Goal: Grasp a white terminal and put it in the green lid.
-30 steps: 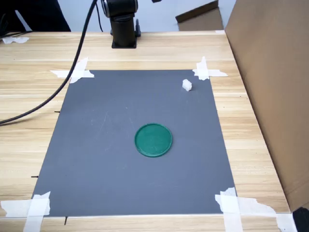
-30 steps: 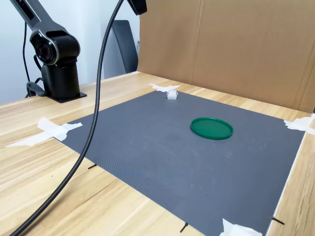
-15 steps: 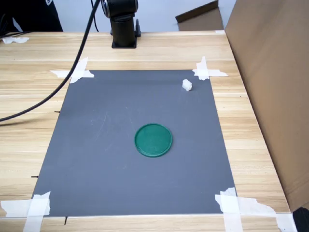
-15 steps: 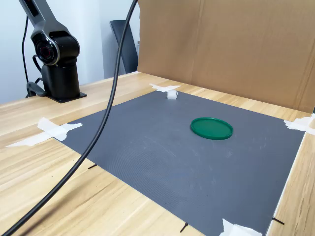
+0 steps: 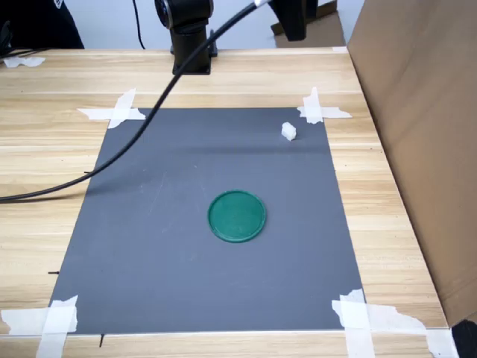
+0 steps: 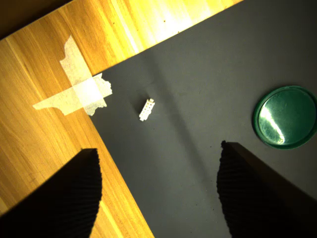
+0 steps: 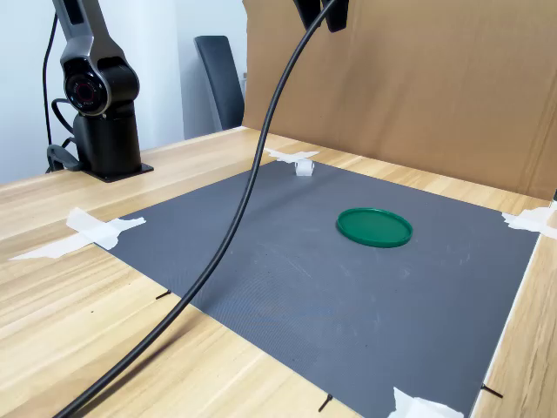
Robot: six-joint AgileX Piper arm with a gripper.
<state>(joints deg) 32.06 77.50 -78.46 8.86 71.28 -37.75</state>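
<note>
Open mat (image 5: 171, 246) is seen all around the white terminal (image 5: 288, 132), with nothing crowding it.

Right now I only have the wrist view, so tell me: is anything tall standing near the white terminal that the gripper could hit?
Observer: No. A cardboard wall stands along the first exterior view's right side, well beyond the white terminal.
Operator: How high is the gripper?
Observer: The gripper hangs well above the grey mat; both exterior views show only a dark part at their top edge.
Operator: Anything dangling?
Observer: A black cable sags from the arm down across the mat, on the second exterior view's left of the green lid.
</note>
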